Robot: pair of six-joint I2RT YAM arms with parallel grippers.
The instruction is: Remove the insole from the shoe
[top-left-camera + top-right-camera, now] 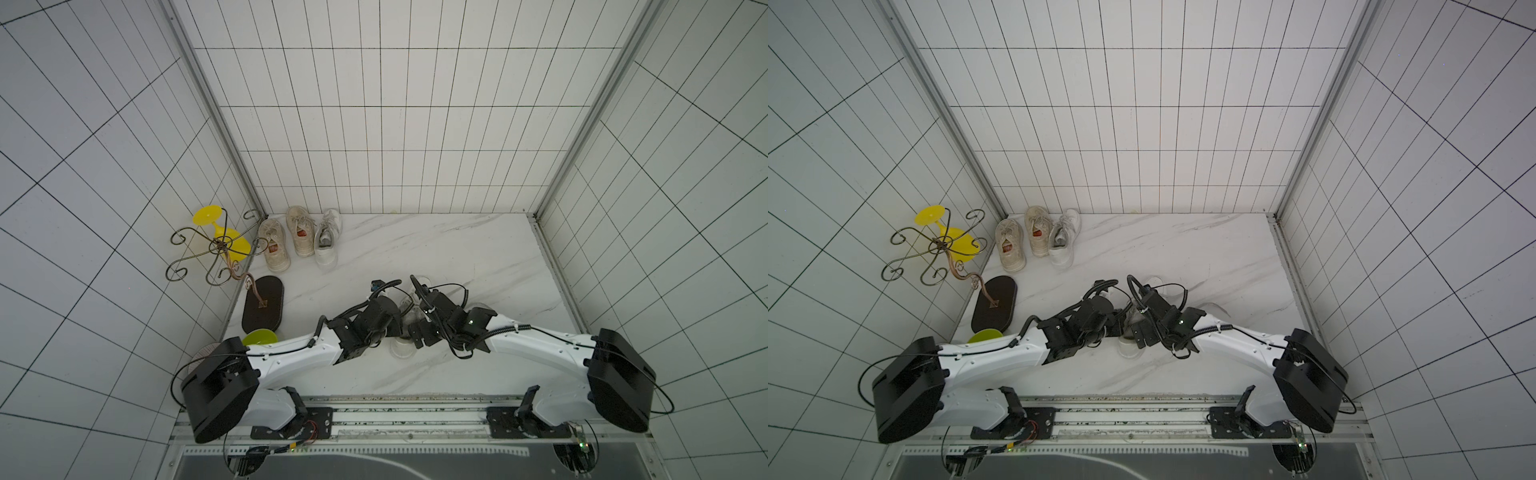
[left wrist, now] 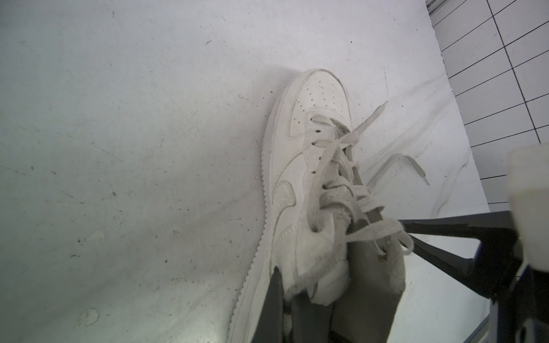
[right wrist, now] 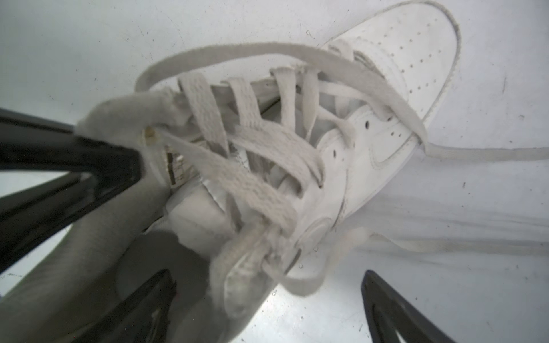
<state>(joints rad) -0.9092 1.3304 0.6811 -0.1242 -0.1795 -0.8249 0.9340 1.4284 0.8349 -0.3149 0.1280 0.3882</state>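
**Grey fabric insole point(image 2: 374, 282) shows in the mouth of white leather lace-up sneaker point(image 2: 297, 166)**

The sneaker lies on the white marble-patterned surface point(image 1: 478, 249), about midway between my two arms, with its toe toward the back wall. Its flat off-white laces point(image 3: 246, 139) are loose, and their ends trail onto the surface beside it. I cannot tell how much of the insole is inside the sneaker.

My left tool point(image 2: 286, 285) is clenched on the frayed collar edge of the sneaker, with the white lining pinched between its dark fingers. My right tool point(image 3: 267, 271) is released and grips nothing. Its fingers point(image 3: 386, 311) are spread wide to either side of one collar wall. The insole lies below one of them, and I cannot tell whether they touch. In the left wrist view, a tip of the right tool sits just beside the lace loops nearest the collar.

In the far left corner of the surface, three other pale shoes point(image 1: 299, 237) stand in a row. Next to them is a scrolled metal wire stand point(image 1: 216, 249) on a dark oval base point(image 1: 264, 307), with a yellow plastic goblet point(image 1: 220, 232) among its scrolls. A lime-green bowl point(image 1: 259, 336) shows partly behind my left arm.
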